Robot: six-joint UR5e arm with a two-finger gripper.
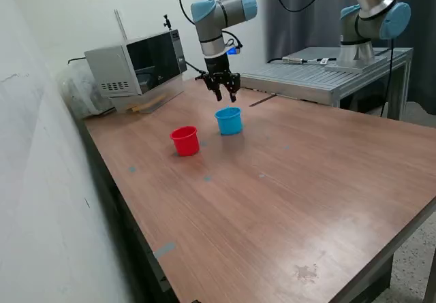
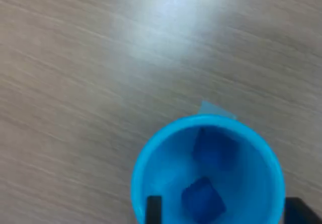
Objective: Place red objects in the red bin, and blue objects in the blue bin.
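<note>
With the gripper point(image 1: 226, 97) hung just above the blue bin point(image 1: 229, 121), jaws apart and empty, and two blue cubes point(image 2: 203, 200) seen inside it on the desk point(image 1: 306, 180), the rim could be clipped and the bin tipped if the jaws were lowered.

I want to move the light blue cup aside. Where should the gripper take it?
Probably by the rim of the blue cup, coming straight down: it stands upright with its mouth open, and the gripper hangs above it. One finger would go inside, clear of the blue cubes.
</note>
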